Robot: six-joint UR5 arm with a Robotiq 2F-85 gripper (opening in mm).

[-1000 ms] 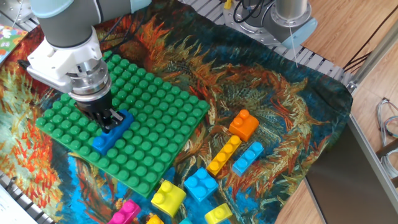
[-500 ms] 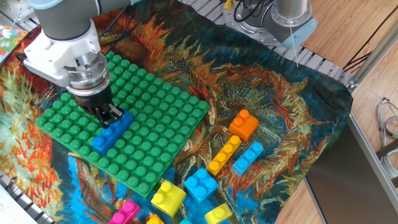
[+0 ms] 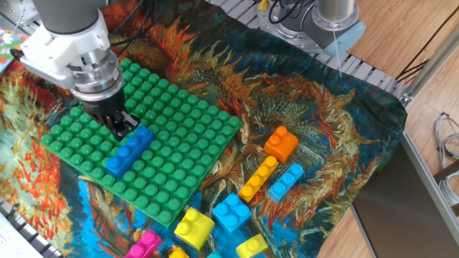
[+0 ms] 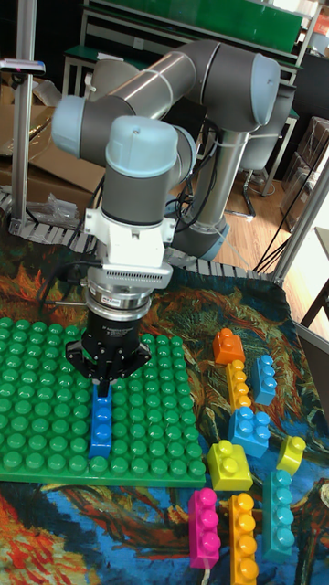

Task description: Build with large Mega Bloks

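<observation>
Lifted off the long blue brick (image 3: 131, 149) on the green plate (image 3: 183, 122), gripper (image 3: 122, 126) hangs fingers closed above the plate.

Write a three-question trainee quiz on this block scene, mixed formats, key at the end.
1. True or false: the long blue block sits on the green plate.
2. Multiple choice: the hand is
A. closed on an orange block
B. just above the far end of the blue block, holding nothing
C. over the loose blocks on the cloth
3. Fill in: the orange block lies on the cloth, off the plate, next to a long ______ block.

Key: 1 true; 2 B; 3 yellow.
</observation>
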